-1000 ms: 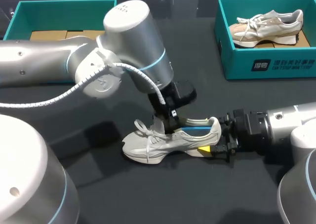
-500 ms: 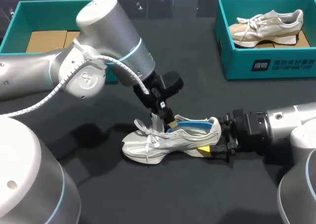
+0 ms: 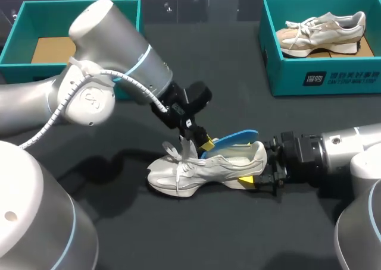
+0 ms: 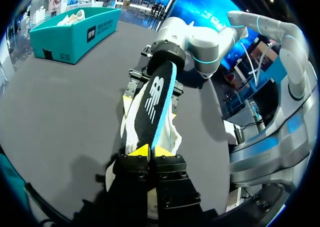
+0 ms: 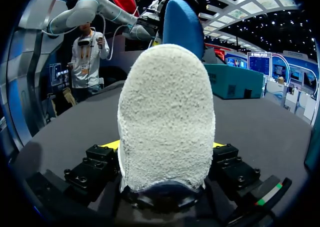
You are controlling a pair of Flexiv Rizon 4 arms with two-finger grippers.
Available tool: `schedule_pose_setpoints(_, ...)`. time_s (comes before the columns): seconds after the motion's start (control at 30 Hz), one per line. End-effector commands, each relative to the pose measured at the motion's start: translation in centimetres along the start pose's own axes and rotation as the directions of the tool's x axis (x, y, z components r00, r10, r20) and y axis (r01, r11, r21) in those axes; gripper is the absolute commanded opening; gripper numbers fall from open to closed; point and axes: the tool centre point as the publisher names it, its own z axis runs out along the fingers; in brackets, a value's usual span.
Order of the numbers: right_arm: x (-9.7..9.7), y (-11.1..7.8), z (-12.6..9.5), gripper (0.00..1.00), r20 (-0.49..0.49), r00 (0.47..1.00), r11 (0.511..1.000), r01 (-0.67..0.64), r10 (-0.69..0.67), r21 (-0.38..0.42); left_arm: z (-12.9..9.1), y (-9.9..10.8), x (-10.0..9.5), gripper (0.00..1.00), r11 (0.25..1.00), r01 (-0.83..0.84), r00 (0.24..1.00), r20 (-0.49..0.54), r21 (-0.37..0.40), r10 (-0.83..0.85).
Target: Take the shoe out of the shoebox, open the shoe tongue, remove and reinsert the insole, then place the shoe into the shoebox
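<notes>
White shoe [image 3: 196, 169] upright mid-tabletop [image 3: 119, 234] — our right gripper [image 3: 257, 173] has its fingers clamped on the heel, apparently from both sides — our left gripper's [image 3: 206, 144] fingers pinch the middle part of the blue insole [image 3: 235, 137], which is lifted above the shoe's opening.

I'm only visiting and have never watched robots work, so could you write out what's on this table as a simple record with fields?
white sneaker: upright on the dark table
insole: blue, partly lifted out of the white sneaker, heel end raised above the collar
left jaws: shut on the insole
right jaws: shut on the white sneaker's heel
right shoebox: teal, holds a second sneaker
left shoebox: teal, no shoe visible inside
step: insole not yet fully out
</notes>
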Motion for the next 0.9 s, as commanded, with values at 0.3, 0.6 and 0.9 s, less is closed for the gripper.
schedule_pose_setpoints(0.3, 0.1, 0.0, 0.1, 0.0, -0.001, 1.0, 1.0, 0.0, 0.0, 0.003, 2.3, -2.8, 1.5, 0.14, 0.999, -0.037, 0.991, 0.126, -0.035, 0.041)
schedule_pose_setpoints(0.6, 0.1, 0.0, 0.1, 0.0, -0.001, 1.0, 1.0, 0.0, 0.0, 0.003, 1.9, -3.6, 2.4, 0.35, 0.993, -0.115, 0.965, 0.237, -0.005, 0.113)
schedule_pose_setpoints(0.9, 0.1, 0.0, 0.1, 0.0, -0.001, 1.0, 1.0, 0.0, 0.0, 0.003, 2.6, -4.0, 2.5, 0.4, 0.977, -0.213, 0.92, 0.34, 0.011, 0.196)
